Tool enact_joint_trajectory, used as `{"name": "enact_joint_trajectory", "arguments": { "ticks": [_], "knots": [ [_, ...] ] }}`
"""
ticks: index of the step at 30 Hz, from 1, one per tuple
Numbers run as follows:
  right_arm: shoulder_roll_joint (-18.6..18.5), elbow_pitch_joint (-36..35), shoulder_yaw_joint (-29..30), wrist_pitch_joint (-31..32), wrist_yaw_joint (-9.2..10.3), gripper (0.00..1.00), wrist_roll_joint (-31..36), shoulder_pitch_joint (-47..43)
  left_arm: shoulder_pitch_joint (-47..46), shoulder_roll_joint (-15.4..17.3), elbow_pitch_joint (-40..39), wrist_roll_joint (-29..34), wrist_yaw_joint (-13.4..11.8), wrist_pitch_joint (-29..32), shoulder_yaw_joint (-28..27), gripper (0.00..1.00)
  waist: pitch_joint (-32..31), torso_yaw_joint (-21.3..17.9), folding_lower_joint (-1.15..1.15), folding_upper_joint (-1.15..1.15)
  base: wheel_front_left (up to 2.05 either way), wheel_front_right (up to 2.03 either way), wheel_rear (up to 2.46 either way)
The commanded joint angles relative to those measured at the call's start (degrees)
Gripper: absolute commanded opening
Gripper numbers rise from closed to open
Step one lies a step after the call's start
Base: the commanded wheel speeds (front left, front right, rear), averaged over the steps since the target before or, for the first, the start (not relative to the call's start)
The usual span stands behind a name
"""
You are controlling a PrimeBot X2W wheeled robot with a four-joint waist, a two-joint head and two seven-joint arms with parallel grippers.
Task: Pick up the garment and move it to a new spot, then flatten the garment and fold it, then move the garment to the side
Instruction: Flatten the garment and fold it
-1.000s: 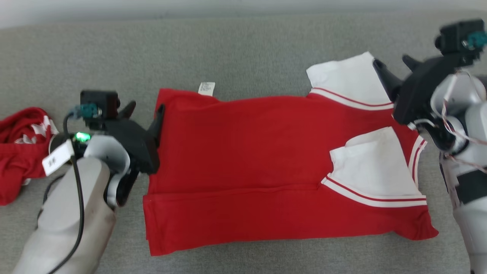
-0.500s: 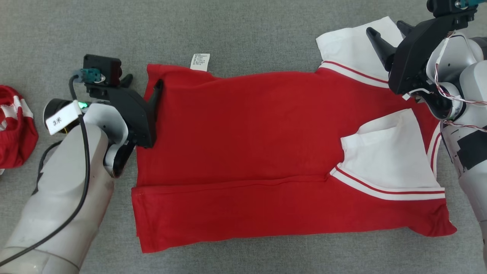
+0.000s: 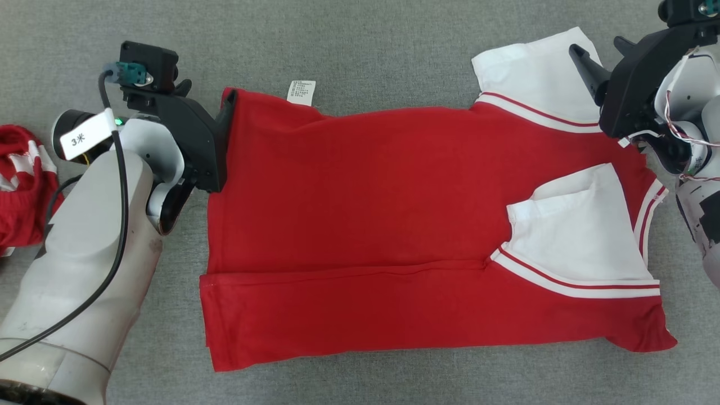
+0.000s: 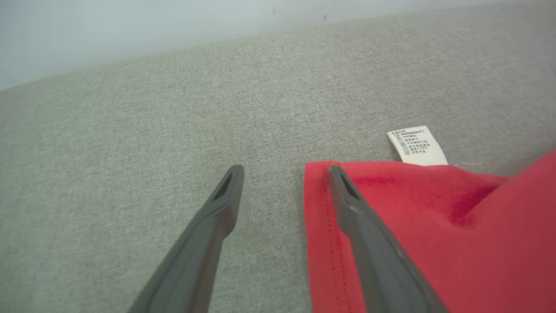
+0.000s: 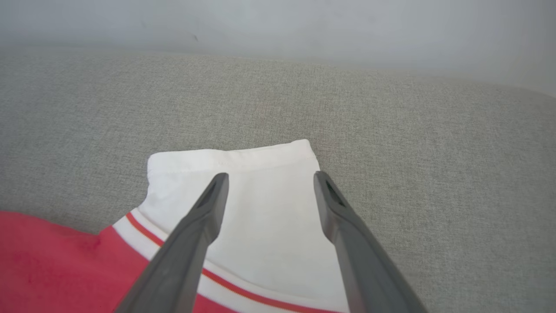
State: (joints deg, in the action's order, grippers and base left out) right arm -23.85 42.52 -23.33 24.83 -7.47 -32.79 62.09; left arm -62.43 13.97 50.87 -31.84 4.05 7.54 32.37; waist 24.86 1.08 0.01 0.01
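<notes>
Left pincer (image 3: 206, 94) and right pincer (image 3: 596, 45), both spread wide and empty, at the far corners of the shirt (image 3: 382, 225).

On my left pincer, one finger (image 4: 360, 226) sits over the shirt's hem corner and the other over the bare grey cushion (image 3: 365, 50). I cannot tell whether the first one touches the cloth. A white label (image 4: 417, 145) lies just beyond that fingertip, to its right. The left tip of my right pincer is above the white sleeve (image 5: 260, 217) and the right one at its side edge, with its cuff edge just ahead of them. The shirt lies flat between the two pincers, its near long edge folded over and a second sleeve (image 3: 574, 225) folded onto the red. A bundle of red cloth (image 3: 22, 191) lies well out on the outer side of my left arm.
</notes>
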Motion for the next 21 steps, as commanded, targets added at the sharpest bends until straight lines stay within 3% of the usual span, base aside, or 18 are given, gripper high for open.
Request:
{"name": "enact_joint_trajectory", "arguments": {
  "ticks": [1, 21],
  "knots": [
    [-0.3, 0.3, -0.2, -0.4, -0.02, 1.0, -0.4, 0.2, -0.4, 0.1, -0.2, -0.1, 0.0, 0.2, 0.1, 1.0, -0.5, 0.2, -0.01, -0.01, 0.0, 0.0, 0.0],
    [0.6, 7.1, -4.9, -1.0, -0.02, 1.0, -0.7, 6.2, 0.7, 1.4, 0.4, -1.6, -0.6, 4.2, 1.0, 1.0, 2.2, -1.2, -0.01, -0.01, 0.0, 0.0, 0.0]
  ]
}}
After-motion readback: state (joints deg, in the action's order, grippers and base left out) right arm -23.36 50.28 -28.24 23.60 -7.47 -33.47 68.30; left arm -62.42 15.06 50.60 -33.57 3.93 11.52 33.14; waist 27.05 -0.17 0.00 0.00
